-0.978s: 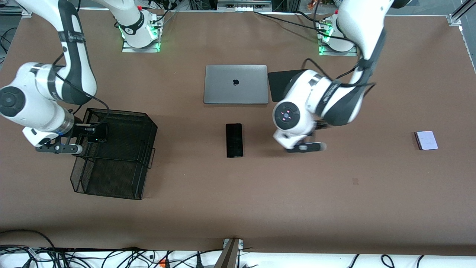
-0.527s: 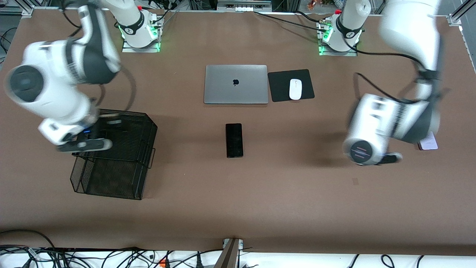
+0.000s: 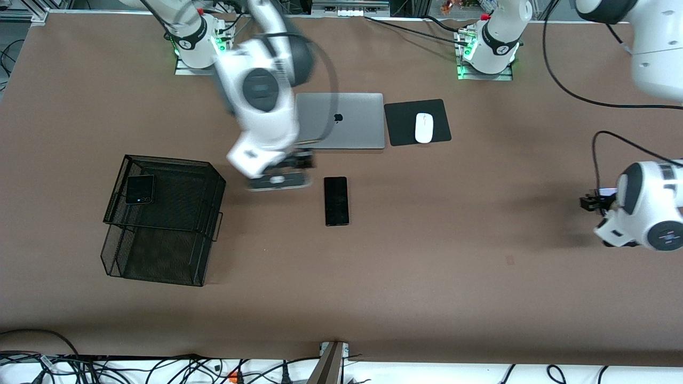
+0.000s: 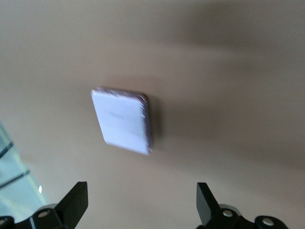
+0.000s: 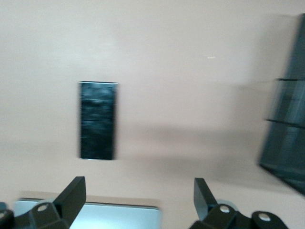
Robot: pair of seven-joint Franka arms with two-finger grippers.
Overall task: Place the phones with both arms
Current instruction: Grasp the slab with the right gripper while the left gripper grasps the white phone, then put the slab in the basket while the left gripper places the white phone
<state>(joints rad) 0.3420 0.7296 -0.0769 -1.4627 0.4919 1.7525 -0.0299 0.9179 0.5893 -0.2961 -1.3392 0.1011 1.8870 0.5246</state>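
The black flip phone (image 3: 140,189) lies in the black mesh basket (image 3: 216,184) toward the right arm's end. The long black slab phone (image 3: 336,201) lies mid-table, nearer the camera than the laptop; it also shows in the right wrist view (image 5: 97,120). My right gripper (image 3: 294,162) is open and empty over the table between basket and slab (image 5: 139,202). The lavender phone (image 4: 123,120) lies at the left arm's end, mostly hidden by the arm in the front view (image 3: 607,191). My left gripper (image 3: 591,203) hovers open and empty over it (image 4: 141,205).
A closed grey laptop (image 3: 339,120) lies mid-table toward the robots' bases, its edge under my right gripper (image 5: 86,215). A white mouse (image 3: 423,127) sits on a black pad (image 3: 400,122) beside it. The basket wall shows in the right wrist view (image 5: 286,129).
My right gripper let go of the flip phone in the basket and swung to beside the slab. My left arm swept from mid-table to over the lavender phone.
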